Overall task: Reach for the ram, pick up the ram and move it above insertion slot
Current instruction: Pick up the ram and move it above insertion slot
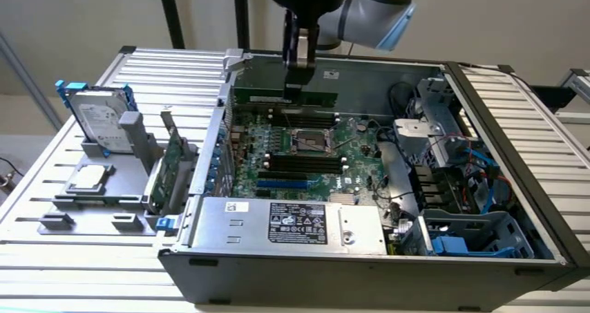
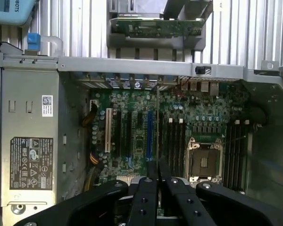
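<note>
— Nearest in the exterior view?

— Power supply (image 1: pixel 295 223), a grey box with a label, at the front of the open computer case (image 1: pixel 516 106). Behind it lies the motherboard (image 1: pixel 355 137) with the processor socket (image 1: pixel 311 140) in the middle and black memory slots (image 1: pixel 300 162) alongside it.

— And the claw?

— The gripper (image 1: pixel 294 86) hangs over the middle of the board, clenched on the ram (image 1: pixel 318 97). The green stick lies level, lifted clear of the board, above the area beside the blue slot. I cannot tell which slot it lines up with.

— Anything outside the case?

— On the exterior view's left, a grey holder (image 1: pixel 55 220) carries a hard drive (image 1: pixel 97 116) with blue rails and a green card (image 1: pixel 170 164).

— Now the wrist view.

— Closest are the black fingers (image 2: pixel 148 188) of the gripper (image 2: pixel 156 172), pressed together on the ram (image 2: pixel 158 127), seen edge-on as a thin line. Below it are the blue slot (image 2: pixel 150 134) and the black memory slots (image 2: pixel 174 146), just beside the processor socket (image 2: pixel 203 160). The power supply (image 2: pixel 30 150) is also there, and the green card (image 2: pixel 155 27) stands beyond the case wall.
</note>
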`<action>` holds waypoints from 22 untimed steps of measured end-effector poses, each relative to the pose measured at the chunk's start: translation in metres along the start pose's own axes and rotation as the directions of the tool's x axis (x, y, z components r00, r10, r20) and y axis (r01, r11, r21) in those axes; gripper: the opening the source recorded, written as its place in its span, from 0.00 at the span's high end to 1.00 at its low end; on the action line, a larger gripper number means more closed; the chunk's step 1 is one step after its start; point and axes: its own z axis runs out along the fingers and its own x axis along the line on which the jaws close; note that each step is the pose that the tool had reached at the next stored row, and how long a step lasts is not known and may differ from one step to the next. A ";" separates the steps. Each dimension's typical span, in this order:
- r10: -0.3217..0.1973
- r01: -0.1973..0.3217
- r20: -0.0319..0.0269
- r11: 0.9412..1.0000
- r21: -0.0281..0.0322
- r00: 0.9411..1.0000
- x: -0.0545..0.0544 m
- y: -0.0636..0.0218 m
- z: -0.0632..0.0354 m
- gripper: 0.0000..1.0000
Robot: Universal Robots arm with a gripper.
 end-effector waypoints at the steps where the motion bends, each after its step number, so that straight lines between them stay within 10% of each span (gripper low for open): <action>1: 0.000 0.000 -0.001 1.000 0.000 1.000 -0.002 -0.0027 0.0005 0.87; 16: 0.005 -0.005 -0.028 1.000 0.000 1.000 -0.024 -0.0332 0.0086 0.87; 22: 0.005 -0.005 -0.029 1.000 0.000 1.000 -0.024 -0.0341 0.0089 0.87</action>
